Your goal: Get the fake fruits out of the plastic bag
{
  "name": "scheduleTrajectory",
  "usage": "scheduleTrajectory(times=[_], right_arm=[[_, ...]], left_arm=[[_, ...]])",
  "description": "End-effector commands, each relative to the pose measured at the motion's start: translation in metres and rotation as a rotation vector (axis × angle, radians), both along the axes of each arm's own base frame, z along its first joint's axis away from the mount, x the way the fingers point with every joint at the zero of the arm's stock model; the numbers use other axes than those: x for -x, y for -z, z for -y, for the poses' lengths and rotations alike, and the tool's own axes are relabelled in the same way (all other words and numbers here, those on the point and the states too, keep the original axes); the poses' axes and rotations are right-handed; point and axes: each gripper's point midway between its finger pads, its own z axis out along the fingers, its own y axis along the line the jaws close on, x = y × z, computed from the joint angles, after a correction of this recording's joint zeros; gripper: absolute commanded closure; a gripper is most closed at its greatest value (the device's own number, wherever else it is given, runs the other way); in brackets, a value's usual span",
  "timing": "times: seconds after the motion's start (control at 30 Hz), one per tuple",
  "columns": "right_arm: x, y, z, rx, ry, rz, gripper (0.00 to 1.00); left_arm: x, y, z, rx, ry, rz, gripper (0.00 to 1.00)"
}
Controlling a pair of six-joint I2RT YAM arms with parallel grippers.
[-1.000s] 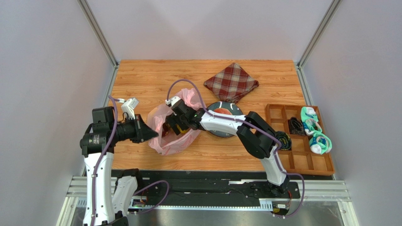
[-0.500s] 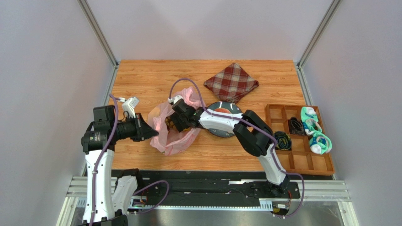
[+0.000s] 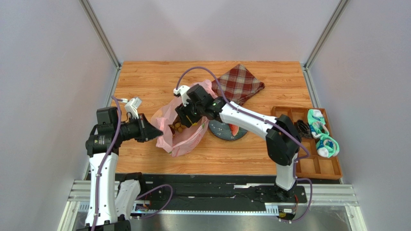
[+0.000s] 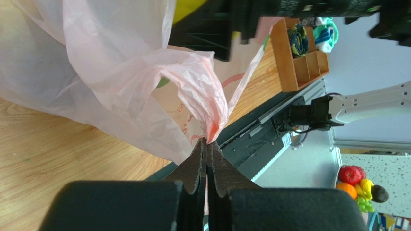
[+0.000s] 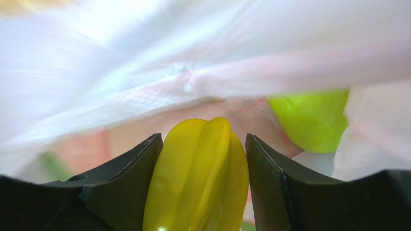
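The pink plastic bag (image 3: 181, 137) lies open on the wooden table, left of the dark plate (image 3: 219, 132). My left gripper (image 3: 157, 132) is shut on the bag's left edge (image 4: 212, 120) and holds it up. My right gripper (image 3: 186, 118) is at the bag's mouth, shut on an elongated yellow ridged fruit (image 5: 202, 173). A green fruit (image 5: 311, 118) lies just beyond it against the bag's film (image 5: 193, 57). A brownish grape bunch (image 3: 177, 128) shows inside the bag. A pink-red slice (image 3: 235, 129) lies on the plate.
A red plaid cloth (image 3: 239, 83) lies at the back, behind the right arm. A wooden compartment tray (image 3: 308, 166) at the right holds rolled socks (image 3: 321, 134). The table's near edge and black rail (image 4: 270, 125) run just past the bag.
My right gripper has closed on the yellow fruit and drawn back up from deep inside the bag to its mouth. The left gripper has kept its hold on the bag's edge.
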Motion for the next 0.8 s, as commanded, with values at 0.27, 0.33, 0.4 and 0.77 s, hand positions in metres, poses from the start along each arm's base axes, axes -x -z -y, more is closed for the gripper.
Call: scheduleTrajectory(times=[0.27, 0.33, 0.4, 0.77], right_arm=[[0.078, -0.142, -0.017, -0.327, -0.589, 0.144, 0.88], [0.073, -0.169, -0.009, -0.341, -0.578, 0.225, 0.88], [0.055, -0.187, -0.001, -0.386, -0.485, 0.288, 0.89], [-0.062, -0.300, 0.142, -0.507, 0.131, 0.647, 0.90]], left_arm=[[-0.014, -0.017, -0.003, -0.017, -0.016, 0.108, 1.00], [-0.014, -0.013, -0.004, -0.022, -0.021, 0.100, 1.00], [-0.013, -0.011, -0.005, -0.023, -0.027, 0.097, 1.00], [-0.014, -0.012, -0.002, 0.014, -0.029, 0.081, 1.00]])
